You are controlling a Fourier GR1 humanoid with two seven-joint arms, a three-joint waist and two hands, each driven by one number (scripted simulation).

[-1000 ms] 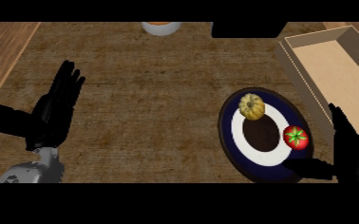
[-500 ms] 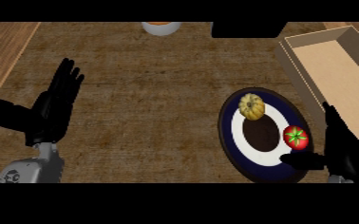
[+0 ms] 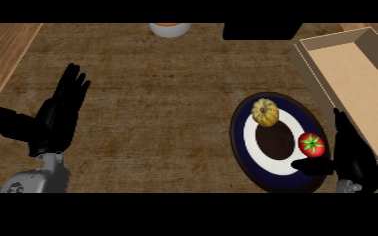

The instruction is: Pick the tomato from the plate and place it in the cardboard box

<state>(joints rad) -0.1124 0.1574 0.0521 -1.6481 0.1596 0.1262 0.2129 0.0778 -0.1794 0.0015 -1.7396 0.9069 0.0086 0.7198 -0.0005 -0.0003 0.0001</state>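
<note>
The tomato (image 3: 311,144) sits at the plate's (image 3: 238,135) right edge. The right hand (image 3: 351,150) is open wide beside it, thumb beneath, perhaps touching. An uneven close could roll it toward the squash (image 3: 265,112), away from the box (image 3: 347,75). The left hand (image 3: 59,112) rests open.

Tomato (image 3: 311,145) on plate (image 3: 238,140), right side (gourd (image 3: 265,112) behind-left of it); cardboard box (image 3: 347,75) behind plate, rightward.

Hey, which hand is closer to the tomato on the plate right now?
Right. The right hand sits just right of the tomato, with its thumb extending below it over the plate edge. The left hand rests open far off at the counter left side.
</note>
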